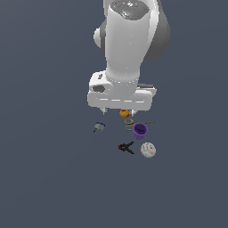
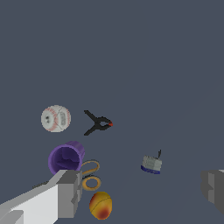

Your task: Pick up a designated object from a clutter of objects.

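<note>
Both jaws wide apart, holding nothing.

One baseball [image 2: 55, 118], one cup [image 2: 66, 158], one clamp [image 2: 98, 123], one orange ball [image 2: 101, 205], one pair of scissors.

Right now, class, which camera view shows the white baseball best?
The wrist view: the baseball appears larger, unobstructed, with its red stitching visible. The exterior view shows it smaller, beside the black-and-red clamp, stitching only faint.

Flat even light, shadowless, perhaps slightly soft
</note>
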Robot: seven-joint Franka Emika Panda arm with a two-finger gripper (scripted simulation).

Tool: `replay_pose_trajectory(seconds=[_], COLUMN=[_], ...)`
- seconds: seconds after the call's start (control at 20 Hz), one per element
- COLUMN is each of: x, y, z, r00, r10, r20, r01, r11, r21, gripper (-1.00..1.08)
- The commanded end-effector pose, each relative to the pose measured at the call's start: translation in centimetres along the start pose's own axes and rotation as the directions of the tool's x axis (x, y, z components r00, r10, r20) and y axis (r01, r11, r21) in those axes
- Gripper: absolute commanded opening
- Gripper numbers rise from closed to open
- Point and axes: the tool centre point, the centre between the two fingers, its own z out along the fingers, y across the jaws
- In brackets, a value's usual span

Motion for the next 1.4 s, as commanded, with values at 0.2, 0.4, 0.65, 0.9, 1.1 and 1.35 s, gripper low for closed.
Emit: replay_pose_trajectory(seconds=[0.2, 0.4, 0.65, 0.9, 1.1, 1.35], x=[2.1, 3.0, 3.3, 3.2, 3.1, 3.0], y=[-5.3, -8.9, -12.6, -15.2, -16.3, -16.6], z=[5.3, 9.0, 12.9, 15.7, 17.0, 17.3], r00=[0.998, 0.993, 0.987, 0.98, 0.977, 0.977], r10=[0.068, 0.114, 0.162, 0.195, 0.21, 0.212], r20=[0.007, 0.013, 0.022, 0.03, 0.034, 0.036], r01=[-0.068, -0.114, -0.162, -0.196, -0.211, -0.213], r11=[0.998, 0.993, 0.986, 0.98, 0.977, 0.976], r21=[0.009, 0.016, 0.025, 0.031, 0.034, 0.034], gripper=[1.0, 1.0, 1.0, 1.0, 1.0, 1.0])
